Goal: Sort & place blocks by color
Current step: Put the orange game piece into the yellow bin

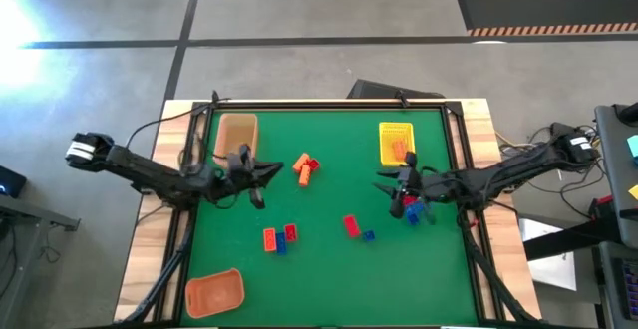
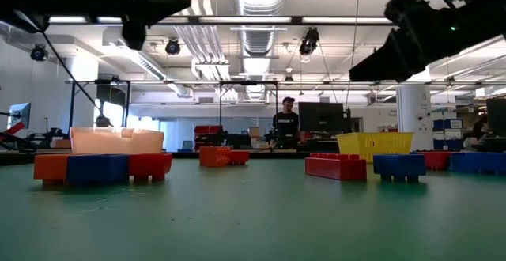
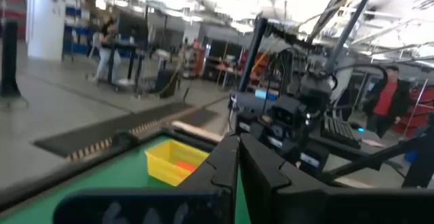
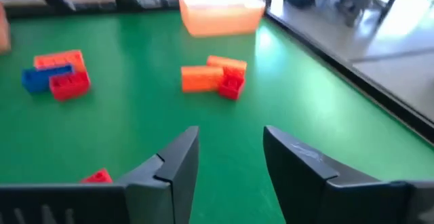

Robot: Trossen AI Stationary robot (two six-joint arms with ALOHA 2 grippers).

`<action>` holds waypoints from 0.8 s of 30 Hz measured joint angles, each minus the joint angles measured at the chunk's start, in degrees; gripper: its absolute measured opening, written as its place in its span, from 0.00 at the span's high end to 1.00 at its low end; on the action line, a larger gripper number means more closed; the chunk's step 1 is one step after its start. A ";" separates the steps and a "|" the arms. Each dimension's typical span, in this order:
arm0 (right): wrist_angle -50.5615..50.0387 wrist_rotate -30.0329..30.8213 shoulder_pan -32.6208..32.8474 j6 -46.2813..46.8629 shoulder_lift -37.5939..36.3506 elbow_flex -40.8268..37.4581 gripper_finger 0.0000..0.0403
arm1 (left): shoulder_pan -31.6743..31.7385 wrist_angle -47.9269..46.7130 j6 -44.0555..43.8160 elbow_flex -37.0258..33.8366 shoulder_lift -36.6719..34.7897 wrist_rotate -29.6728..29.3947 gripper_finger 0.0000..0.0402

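Observation:
Small red, orange and blue blocks lie scattered on the green table: two orange blocks with a red one (image 1: 305, 166), an orange, red and blue cluster (image 1: 279, 237), a red block (image 1: 351, 225) and a blue block (image 1: 369, 235). A red and blue group (image 1: 411, 209) sits under my right arm. My left gripper (image 1: 276, 170) hovers shut by the tan tray (image 1: 236, 135), its fingers together (image 3: 237, 163) and empty. My right gripper (image 1: 382, 183) hangs open over bare table, facing the orange and red group (image 4: 215, 77). Its fingers stand apart (image 4: 230, 146).
A yellow tray (image 1: 396, 142) at the far right holds an orange block. An orange tray (image 1: 214, 292) sits at the near left corner. The table's raised black rim (image 1: 329, 104) frames the mat. Both arms hang well above the blocks in the low view. A person (image 2: 285, 126) stands far behind the table.

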 joint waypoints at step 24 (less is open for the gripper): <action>3.50 -1.57 0.00 -1.46 -15.86 -9.78 0.76 | 3.09 -87.82 -48.16 45.00 34.74 -3.21 1.00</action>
